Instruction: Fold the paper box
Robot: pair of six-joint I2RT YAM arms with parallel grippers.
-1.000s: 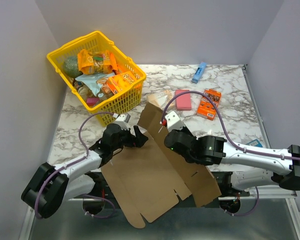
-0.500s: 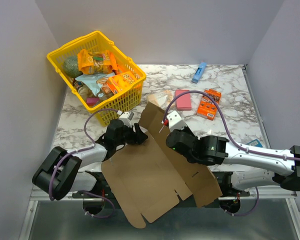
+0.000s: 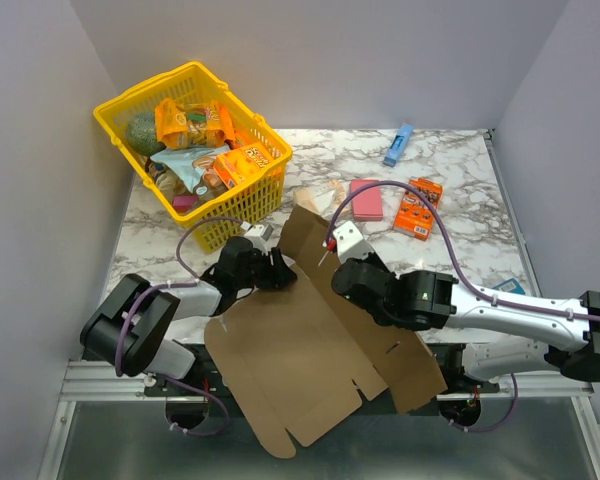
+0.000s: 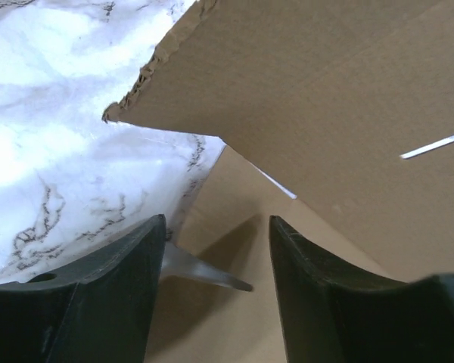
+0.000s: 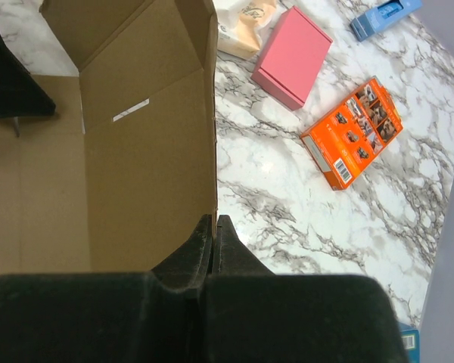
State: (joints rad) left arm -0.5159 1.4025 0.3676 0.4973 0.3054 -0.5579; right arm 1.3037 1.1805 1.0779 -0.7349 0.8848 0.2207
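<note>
The left arm's elbow has swung up and in toward the table edge, and the left gripper (image 3: 277, 270) has narrowed its opening while keeping its place at the sheet's left edge; the right arm and the cardboard lie much as they did. The paper box (image 3: 300, 350) sits at the near edge of the marble table (image 3: 470, 250), between the two arms, with its lower part hanging out past the edge. It is plain brown corrugated board, only partly formed: a broad panel lies flat on the left, and along a diagonal crease a long side panel stands raised toward the right, with notched tabs at the near end. The left wrist view shows a lifted flap with a ragged torn-looking corner and a thin slit in it, above the flat panel. The left gripper's fingers stand apart with nothing between them but the flat board beneath. The right gripper (image 5: 214, 219) is pressed closed on the top edge of the upright panel — the thin edge runs straight down into its fingers. Beyond the box lie a pink box (image 3: 366, 199) and an orange snack box (image 3: 418, 208); a yellow basket (image 3: 250, 205) stands at the far left.
</note>
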